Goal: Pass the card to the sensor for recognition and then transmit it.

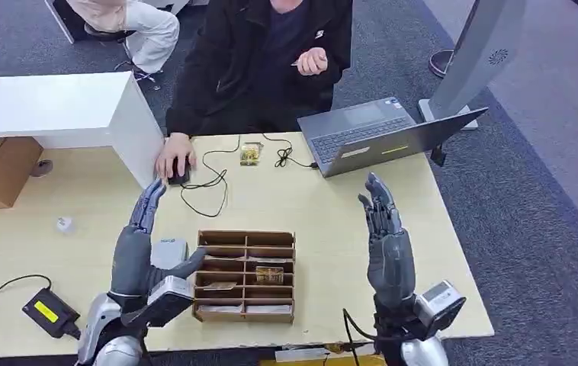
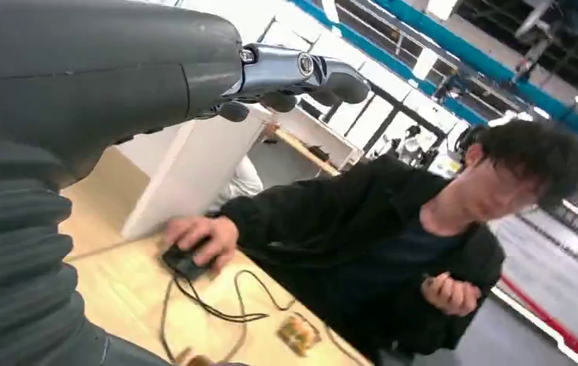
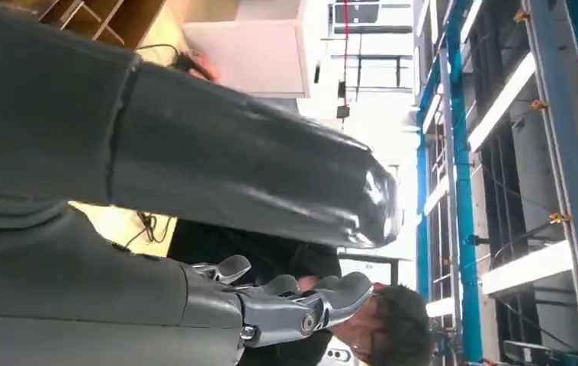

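Both of my hands were raised above the near edge of the desk (image 1: 332, 221), and neither held anything: my left hand (image 1: 137, 248) hovered with fingers stretched out toward the person's hand on the mouse, and my right hand (image 1: 386, 236) stood upright, fingers straight and apart, near the desk's right edge. Largest on the desk was the grey laptop (image 1: 374, 137) at the far right corner, lid laid well back, with a white block (image 1: 65, 110) standing over the far left corner. A person in a black jacket (image 1: 263, 61) sat behind the far edge, one hand resting on a dark mouse (image 1: 178, 171). Between my hands, close to the near edge, sat the brown divided tray (image 1: 244, 274), and the cards (image 1: 269, 273) lay in its compartments, one with a yellowish face in a middle cell. Just left of the tray, partly behind my left hand, was a small grey box (image 1: 168, 252), which I judged to be the sensor, though I could not be sure. Smaller still were a black unit with a yellow label (image 1: 48, 311) at the near left edge and a little packet (image 1: 251, 155) by the far edge. I judged a card to be light, thin, stiff and slick, lying flat in a snug cell, so I would pinch it by an exposed edge, gently, lest it slip or bend.
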Controlling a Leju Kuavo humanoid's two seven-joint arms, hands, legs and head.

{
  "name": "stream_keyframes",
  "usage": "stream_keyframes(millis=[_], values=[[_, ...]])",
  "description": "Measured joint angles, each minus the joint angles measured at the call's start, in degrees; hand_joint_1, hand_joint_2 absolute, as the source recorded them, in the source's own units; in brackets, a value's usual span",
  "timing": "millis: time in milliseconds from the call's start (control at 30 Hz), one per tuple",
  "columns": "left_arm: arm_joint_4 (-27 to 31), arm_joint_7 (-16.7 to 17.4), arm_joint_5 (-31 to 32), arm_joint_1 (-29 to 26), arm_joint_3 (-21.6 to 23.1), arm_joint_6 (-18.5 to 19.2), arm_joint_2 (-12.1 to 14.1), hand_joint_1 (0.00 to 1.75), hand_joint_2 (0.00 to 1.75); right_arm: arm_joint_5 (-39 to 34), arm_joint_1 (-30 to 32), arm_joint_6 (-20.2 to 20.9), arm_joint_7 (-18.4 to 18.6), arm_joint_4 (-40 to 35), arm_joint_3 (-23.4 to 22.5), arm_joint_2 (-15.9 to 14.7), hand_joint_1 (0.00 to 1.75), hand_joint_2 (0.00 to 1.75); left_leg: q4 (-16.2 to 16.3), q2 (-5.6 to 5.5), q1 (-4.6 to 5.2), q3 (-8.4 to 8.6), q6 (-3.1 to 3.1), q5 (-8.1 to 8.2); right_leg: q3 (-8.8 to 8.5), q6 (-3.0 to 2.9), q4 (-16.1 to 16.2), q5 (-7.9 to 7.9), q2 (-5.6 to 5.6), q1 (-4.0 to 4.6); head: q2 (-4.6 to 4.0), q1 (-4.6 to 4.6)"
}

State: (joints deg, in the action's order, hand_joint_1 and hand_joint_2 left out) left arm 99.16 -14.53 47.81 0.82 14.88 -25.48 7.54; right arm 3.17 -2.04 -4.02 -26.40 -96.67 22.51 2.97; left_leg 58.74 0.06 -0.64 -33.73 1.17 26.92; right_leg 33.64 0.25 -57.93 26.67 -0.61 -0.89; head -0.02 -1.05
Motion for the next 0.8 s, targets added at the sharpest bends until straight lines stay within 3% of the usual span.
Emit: stream_keyframes(millis=[167,467,800], values=[[0.2,1.5,4.7,-0.3,0.0,0.9,1.6,0.0,1.75,0.1,0.2,0.4,0.0,-0.3,-0.7,0.0,0.0,0.0,0.0,0.0,0.01,0.0,0.0,0.0,0.0,0.0,0.0,0.0,0.0,-0.01,0.0,0.02],[0.3,2.5,7.3,0.0,0.0,3.0,3.2,0.0,1.75,0.2,0.2,1.6,0.0,-0.7,-0.9,0.0,0.0,0.0,0.0,0.0,0.0,0.01,0.0,0.0,0.02,0.0,0.0,0.0,0.0,0.0,0.0,0.0],[0.1,2.5,7.5,0.4,0.0,3.4,3.3,0.0,1.75,0.2,0.1,1.7,0.0,-0.7,-0.9,0.0,0.0,0.0,0.0,0.0,0.0,0.01,0.0,0.0,0.01,0.0,0.0,0.0,0.0,0.0,0.0,0.02]])
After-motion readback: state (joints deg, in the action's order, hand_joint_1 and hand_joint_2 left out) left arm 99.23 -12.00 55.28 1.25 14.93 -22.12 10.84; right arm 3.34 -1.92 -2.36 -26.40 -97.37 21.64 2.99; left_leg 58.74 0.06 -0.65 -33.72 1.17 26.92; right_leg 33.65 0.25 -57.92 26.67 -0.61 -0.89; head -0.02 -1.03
